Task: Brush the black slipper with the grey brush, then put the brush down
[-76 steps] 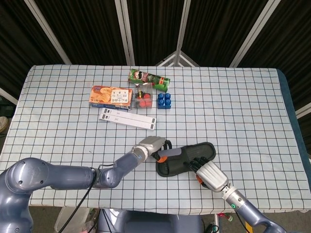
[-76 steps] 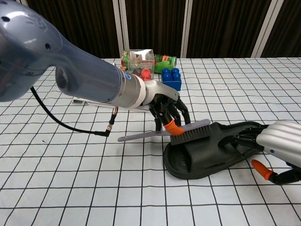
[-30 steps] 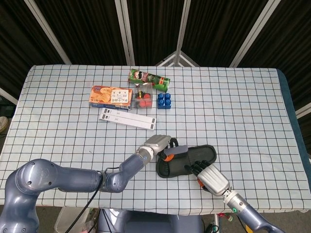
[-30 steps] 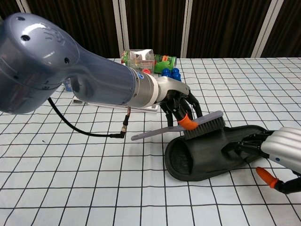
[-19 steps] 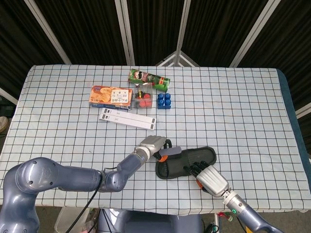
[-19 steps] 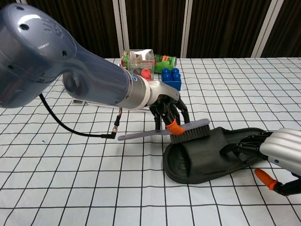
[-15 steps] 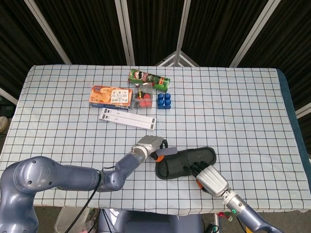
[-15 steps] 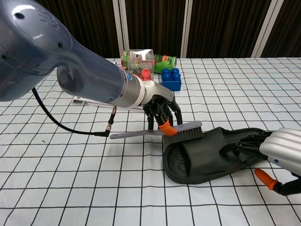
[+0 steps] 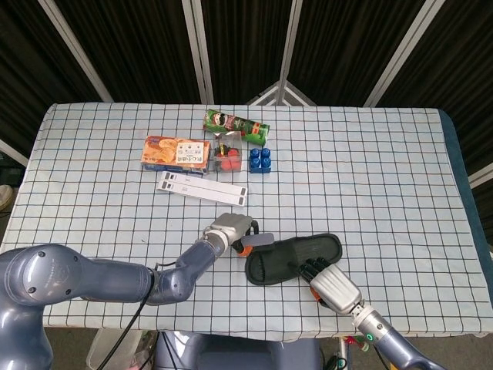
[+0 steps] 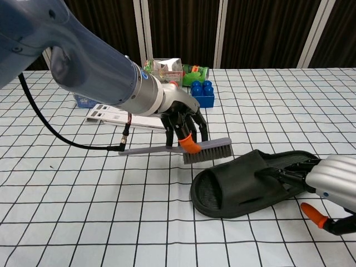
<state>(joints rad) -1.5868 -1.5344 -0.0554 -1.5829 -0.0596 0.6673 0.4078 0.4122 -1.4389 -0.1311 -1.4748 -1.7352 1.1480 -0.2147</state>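
The black slipper point(image 10: 245, 181) point(image 9: 289, 257) lies on the checked tablecloth near the front edge. My right hand point(image 10: 322, 181) point(image 9: 327, 281) rests on its heel end from the right. My left hand point(image 10: 181, 125) point(image 9: 231, 231) holds the grey brush point(image 10: 183, 149) point(image 9: 258, 243) by its handle, bristles down. In the chest view the brush hangs clear of the slipper, just left of its toe end and above the cloth.
At the back of the table lie a green crisp tube point(image 9: 236, 126), an orange biscuit box point(image 9: 176, 153), a clear box of red things point(image 9: 227, 158), a blue brick point(image 9: 259, 160) and a flat white strip point(image 9: 203, 187). The table's front edge is a short way in front of the slipper.
My left hand has drawn the brush leftwards off the slipper's strap, so it now hangs beside the toe end. The right hand stays on the heel; the slipper has shifted slightly.
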